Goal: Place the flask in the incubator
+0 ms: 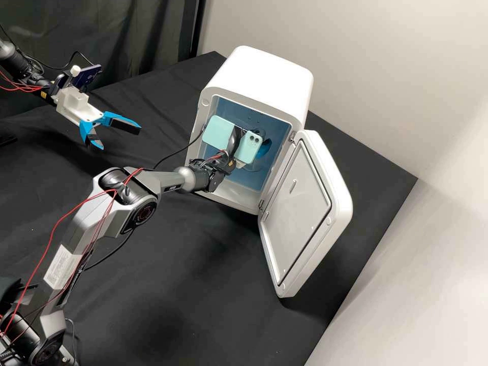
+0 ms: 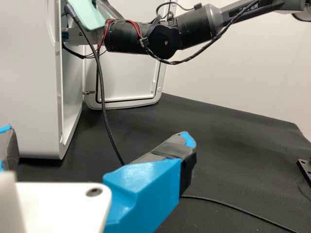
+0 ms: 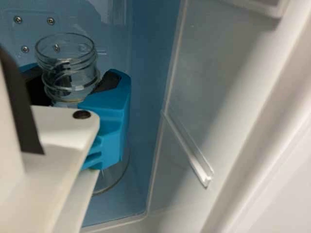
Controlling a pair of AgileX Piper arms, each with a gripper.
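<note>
The white incubator (image 1: 264,76) stands on the black bench with its door (image 1: 305,213) swung open to the right, showing a blue inside. My right arm (image 1: 168,185) reaches in through the opening. In there my right gripper (image 3: 68,92) is shut on the neck of a clear glass flask (image 3: 68,58), which is upright with an open threaded mouth. Its base (image 3: 114,177) is low near the blue floor; I cannot tell if it touches. My left gripper (image 1: 118,136) hangs open and empty above the bench, well left of the incubator.
A black cable (image 2: 104,121) runs from the teal phone on the right wrist across the bench. The open door juts toward the bench's right edge. Teal camera units (image 1: 218,129) on the right wrist sit in the opening. A clear shelf ledge (image 3: 194,160) lines the inner wall.
</note>
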